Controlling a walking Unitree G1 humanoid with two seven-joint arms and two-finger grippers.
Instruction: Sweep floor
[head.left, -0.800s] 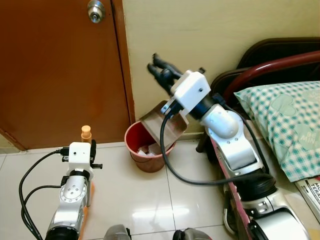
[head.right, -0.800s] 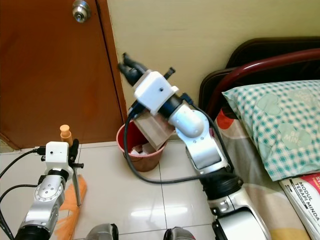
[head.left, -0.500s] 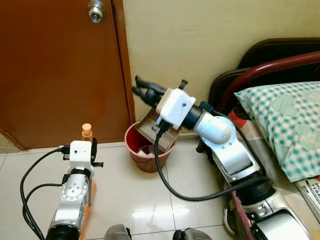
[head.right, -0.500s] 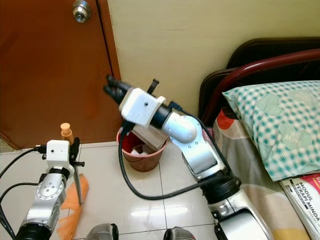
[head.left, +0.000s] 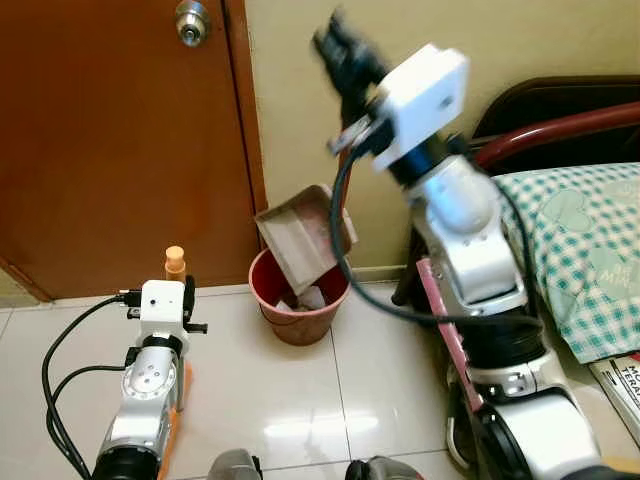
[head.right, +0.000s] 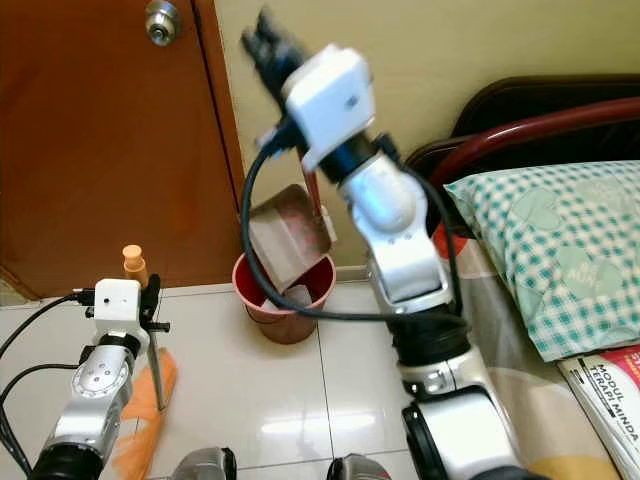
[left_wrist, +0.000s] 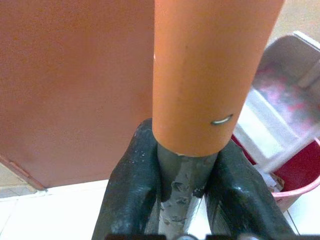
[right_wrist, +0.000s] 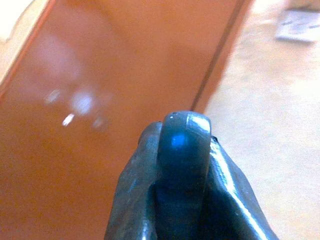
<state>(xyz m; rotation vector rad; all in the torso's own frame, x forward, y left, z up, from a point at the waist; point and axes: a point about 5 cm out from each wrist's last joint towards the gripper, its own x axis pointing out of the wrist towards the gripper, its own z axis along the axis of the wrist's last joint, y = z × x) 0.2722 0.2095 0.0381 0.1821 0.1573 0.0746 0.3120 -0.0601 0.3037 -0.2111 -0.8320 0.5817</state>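
My left gripper is shut on the orange broom handle, which stands upright in front of the door at the lower left. The broom's orange bristles rest on the tiled floor. My right gripper is raised high against the wall, blurred, and shut on the dark end of the dustpan's handle. Below it the brown dustpan hangs tilted, its mouth down over the red bin. White paper scraps lie inside the bin.
A brown door with a metal knob fills the left. The bin stands at the foot of the cream wall. On the right is a bed with a dark red frame, a checked pillow and a book.
My right arm has swung up from low over the bin to high against the wall, lifting the dustpan so it hangs steeply over the bin. The left arm and broom stayed put.
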